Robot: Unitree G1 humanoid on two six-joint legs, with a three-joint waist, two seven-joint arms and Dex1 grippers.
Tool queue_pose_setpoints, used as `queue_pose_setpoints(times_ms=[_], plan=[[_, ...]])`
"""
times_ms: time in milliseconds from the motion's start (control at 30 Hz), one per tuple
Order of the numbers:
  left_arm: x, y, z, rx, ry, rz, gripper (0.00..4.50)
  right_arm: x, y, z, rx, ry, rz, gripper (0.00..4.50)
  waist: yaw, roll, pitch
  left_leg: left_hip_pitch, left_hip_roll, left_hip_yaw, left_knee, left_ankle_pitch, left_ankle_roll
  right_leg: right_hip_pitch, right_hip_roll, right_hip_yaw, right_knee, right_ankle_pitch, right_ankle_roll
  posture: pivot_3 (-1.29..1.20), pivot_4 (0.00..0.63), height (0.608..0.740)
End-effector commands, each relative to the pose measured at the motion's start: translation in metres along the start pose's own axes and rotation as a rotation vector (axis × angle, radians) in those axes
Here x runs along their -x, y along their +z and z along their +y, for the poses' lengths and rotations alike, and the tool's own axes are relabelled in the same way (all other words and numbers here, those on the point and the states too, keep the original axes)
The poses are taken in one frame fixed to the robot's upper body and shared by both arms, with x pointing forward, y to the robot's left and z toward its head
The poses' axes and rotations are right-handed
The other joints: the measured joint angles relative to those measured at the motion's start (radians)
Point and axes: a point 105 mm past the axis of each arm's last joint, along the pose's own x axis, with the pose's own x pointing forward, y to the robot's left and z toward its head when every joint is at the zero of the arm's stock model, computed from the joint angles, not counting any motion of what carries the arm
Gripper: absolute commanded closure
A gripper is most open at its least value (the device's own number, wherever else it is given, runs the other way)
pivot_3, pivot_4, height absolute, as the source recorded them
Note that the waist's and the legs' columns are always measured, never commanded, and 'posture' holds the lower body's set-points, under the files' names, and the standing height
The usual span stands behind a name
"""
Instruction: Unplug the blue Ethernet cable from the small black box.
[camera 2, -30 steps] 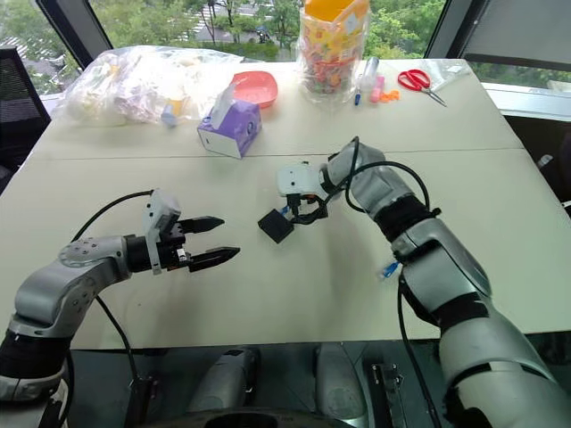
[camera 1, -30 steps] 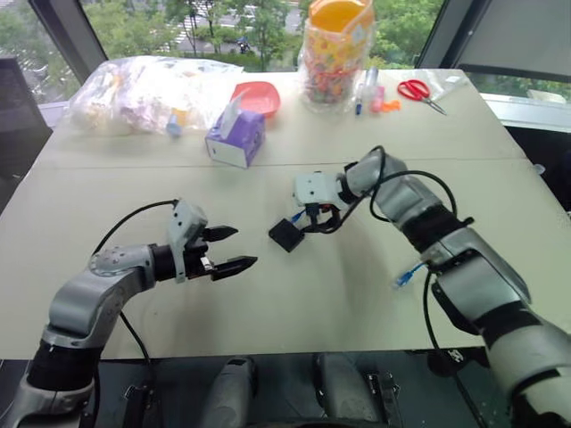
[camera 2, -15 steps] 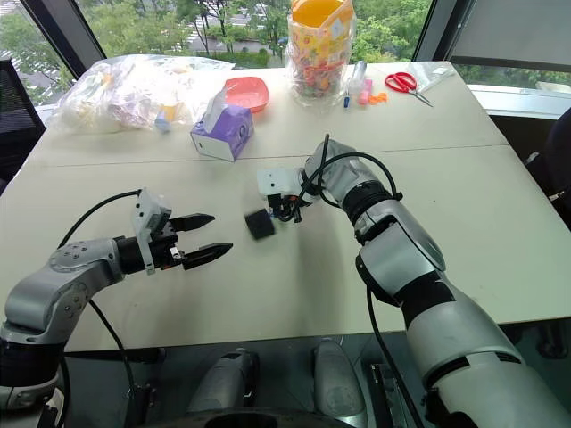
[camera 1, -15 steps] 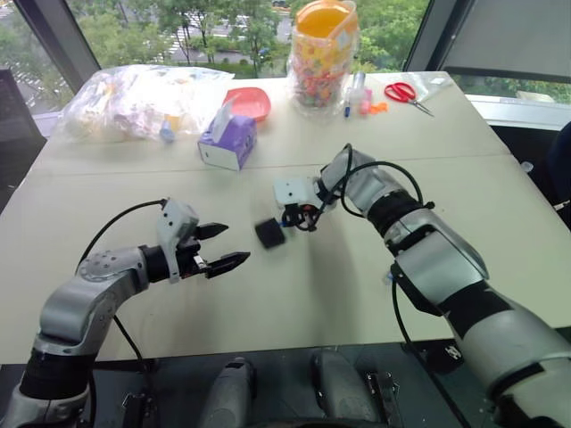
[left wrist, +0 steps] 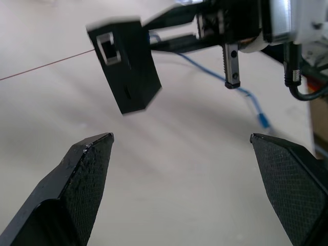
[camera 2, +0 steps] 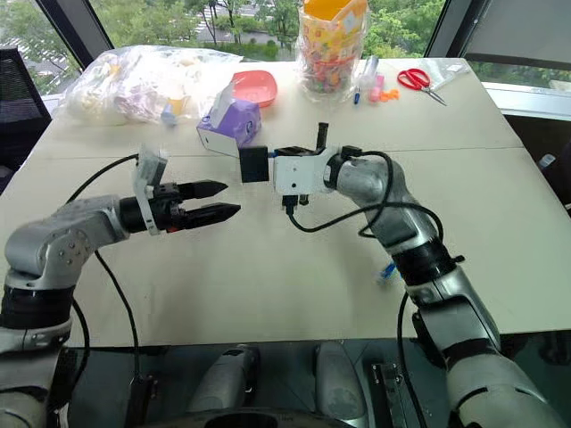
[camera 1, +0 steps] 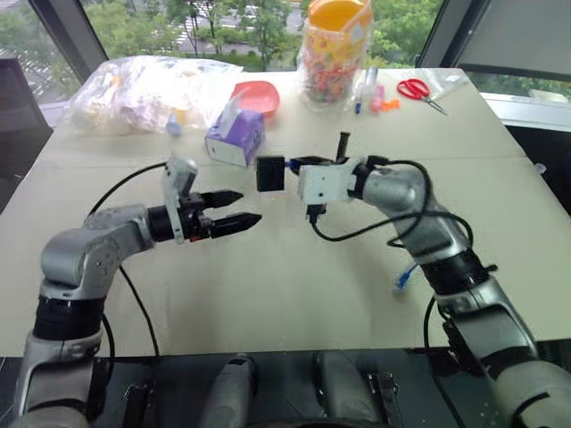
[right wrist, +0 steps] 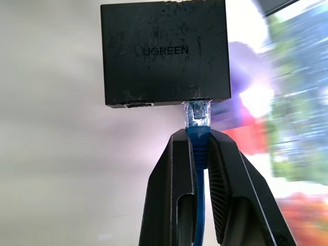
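Lifted off the tabletop [camera 1: 294,294], the small black box [right wrist: 165,51] now dangles from the blue Ethernet cable [right wrist: 197,138] pinched in the right hand [right wrist: 197,148]; left hand [camera 1: 234,209], released at nine o'clock, must next clasp the box.

Small black box [left wrist: 128,64] aloft beyond wide-open left pincer [left wrist: 182,148]

The blue Ethernet cable [right wrist: 197,154] ran partly hidden between the right hand's [right wrist: 199,141] closed fingers; its clear plug and a long stretch showed. Behind the small black box [right wrist: 165,51], the far background was smeared into purple, red and green blurs. The worktop's [camera 1: 294,285] near edge was in view.
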Motion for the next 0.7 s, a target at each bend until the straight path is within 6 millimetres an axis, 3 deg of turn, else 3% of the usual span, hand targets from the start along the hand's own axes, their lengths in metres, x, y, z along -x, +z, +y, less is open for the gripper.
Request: queue_pose_setpoints(times_ms=[33,200,400,700], plan=[[-0.011,0.021,-0.005,0.02,-0.085,-0.048,0.0,0.012,0.026,-0.013,0.085,-0.103,-0.054,4.42,0.0,0.0,0.0,0.0,0.0,0.0,0.0,0.0,0.0,0.0,0.0,0.0,0.0,0.0,0.0,0.0,0.15,0.74],[-0.023,0.039,-0.007,0.047,-0.147,-0.088,0.0,0.016,0.024,-0.004,0.113,-0.071,-0.033,4.42,-0.002,-0.001,0.0,0.002,0.0,0.001,0.002,0.0,0.0,0.004,0.0,0.0,-0.001,0.0,0.0,0.0,0.15,0.74],[-0.026,0.038,-0.009,0.042,-0.176,-0.081,0.0,0.017,0.025,-0.003,0.109,-0.063,-0.032,4.42,-0.002,-0.001,0.0,0.003,0.0,0.001,0.001,0.0,0.0,0.004,0.0,0.0,-0.001,0.0,0.0,0.0,0.15,0.74],[-0.03,0.023,-0.006,0.046,-0.168,-0.071,3.66,0.018,0.031,-0.007,0.101,-0.055,-0.047,4.5,-0.001,-0.001,0.0,0.002,0.0,0.001,0.001,0.0,0.0,0.004,0.0,0.0,-0.001,0.0,0.0,0.0,0.15,0.74]])
